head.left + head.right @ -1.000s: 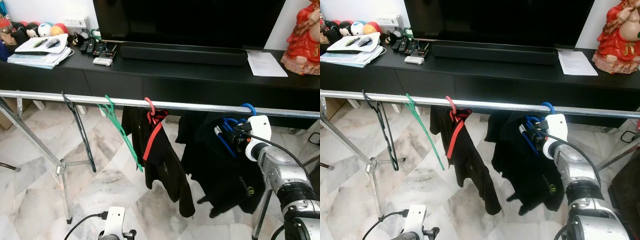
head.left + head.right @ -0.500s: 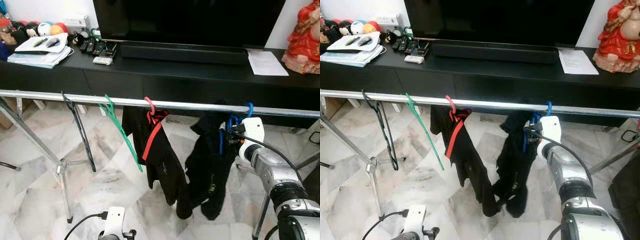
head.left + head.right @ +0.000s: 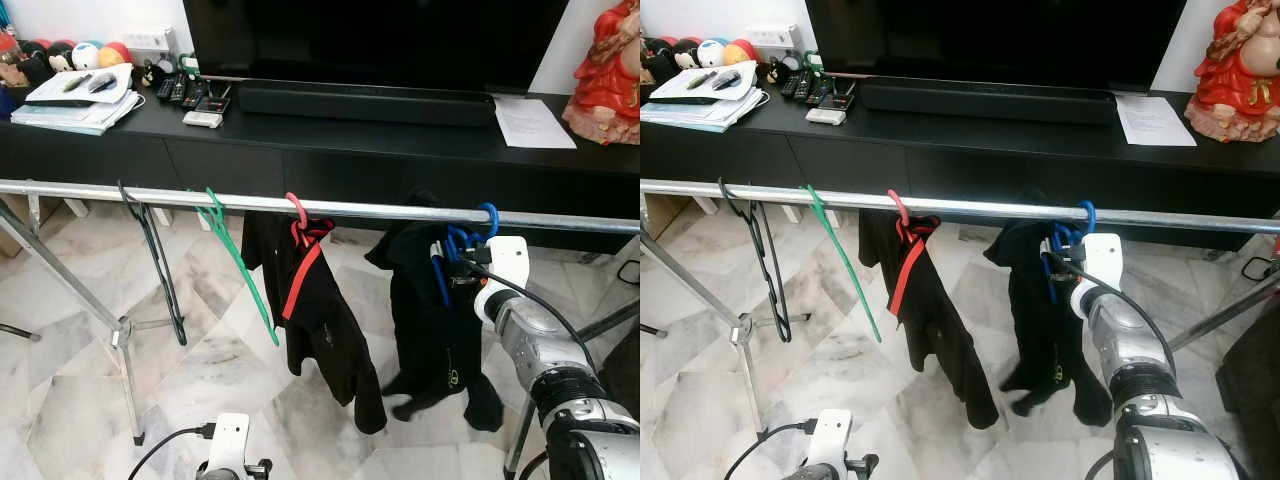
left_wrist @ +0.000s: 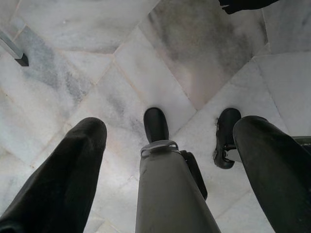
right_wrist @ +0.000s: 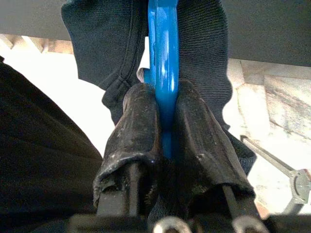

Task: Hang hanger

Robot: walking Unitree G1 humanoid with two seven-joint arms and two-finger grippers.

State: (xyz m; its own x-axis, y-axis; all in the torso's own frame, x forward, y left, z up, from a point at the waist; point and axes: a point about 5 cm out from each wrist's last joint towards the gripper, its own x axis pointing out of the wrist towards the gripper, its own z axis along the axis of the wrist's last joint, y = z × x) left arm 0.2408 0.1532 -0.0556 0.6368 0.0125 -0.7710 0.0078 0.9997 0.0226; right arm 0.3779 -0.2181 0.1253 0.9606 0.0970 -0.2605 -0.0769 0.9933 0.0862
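Blue hanger (image 5: 163, 63) with black garment (image 3: 432, 330), hooked over rail (image 3: 350, 209), clamped in right pincer (image 5: 165, 131).

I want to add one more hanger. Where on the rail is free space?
The rail is bare between the red hanger and the blue hanger, and right of the blue one. Left is crowded: black hanger and green hanger. The right tool grips the blue hanger.

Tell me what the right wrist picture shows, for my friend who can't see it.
The right gripper is shut on a blue hanger, its two black fingers pressed against either side. A dark garment drapes over the hanger, with pale marble floor beyond.
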